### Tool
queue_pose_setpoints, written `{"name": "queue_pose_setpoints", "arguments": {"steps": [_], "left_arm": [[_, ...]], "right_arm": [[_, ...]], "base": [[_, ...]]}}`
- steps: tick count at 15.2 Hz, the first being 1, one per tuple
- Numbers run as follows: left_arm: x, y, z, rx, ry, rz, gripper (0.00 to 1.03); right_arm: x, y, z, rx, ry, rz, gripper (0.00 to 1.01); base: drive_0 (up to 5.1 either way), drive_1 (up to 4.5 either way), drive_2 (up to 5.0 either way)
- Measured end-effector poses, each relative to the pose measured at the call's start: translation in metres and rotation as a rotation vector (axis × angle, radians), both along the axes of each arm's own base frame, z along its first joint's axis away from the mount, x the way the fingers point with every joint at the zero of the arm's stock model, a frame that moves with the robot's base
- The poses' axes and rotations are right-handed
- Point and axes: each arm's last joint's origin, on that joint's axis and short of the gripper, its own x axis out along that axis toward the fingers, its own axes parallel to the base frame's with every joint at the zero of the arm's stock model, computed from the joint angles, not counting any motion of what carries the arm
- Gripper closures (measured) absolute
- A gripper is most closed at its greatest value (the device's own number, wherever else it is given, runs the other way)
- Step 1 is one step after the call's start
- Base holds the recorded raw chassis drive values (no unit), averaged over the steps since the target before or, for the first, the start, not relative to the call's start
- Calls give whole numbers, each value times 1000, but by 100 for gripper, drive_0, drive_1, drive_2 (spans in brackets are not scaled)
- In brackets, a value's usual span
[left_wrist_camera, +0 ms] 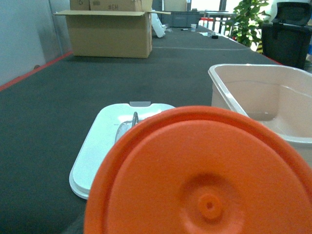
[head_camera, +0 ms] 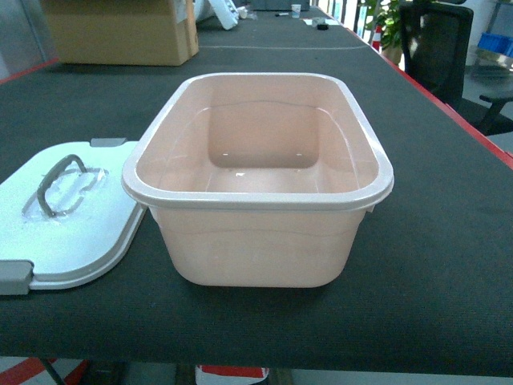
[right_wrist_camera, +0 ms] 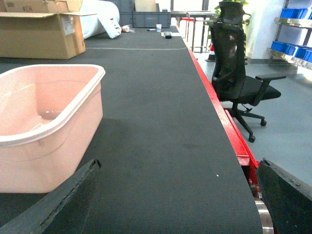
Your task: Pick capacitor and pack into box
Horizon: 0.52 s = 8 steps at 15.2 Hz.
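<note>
A bright orange round face with a small centre nub, the capacitor, fills the lower part of the left wrist view. It hangs above the table right in front of the camera and hides my left gripper's fingers, which hold it. Just right of it stands the box, an open pale pink tub with nothing inside. Its white lid with a grey handle lies flat to the left. My right gripper is open over bare black mat, right of the box. Neither gripper shows in the head view.
A brown cardboard carton stands at the table's far left. The red table edge runs along the right, with a black office chair beyond it. Blue bins sit on a shelf at far right.
</note>
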Motion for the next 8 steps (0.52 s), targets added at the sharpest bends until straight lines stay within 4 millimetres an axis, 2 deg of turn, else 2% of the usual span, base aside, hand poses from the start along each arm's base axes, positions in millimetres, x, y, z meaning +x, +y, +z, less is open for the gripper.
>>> {"name": "queue_pose_setpoints", "arguments": {"steps": [8], "left_arm": [[0, 0, 0, 0, 4, 0, 60]], "right_arm": [[0, 0, 0, 0, 3, 0, 3]], "base": [[0, 0, 0]]}}
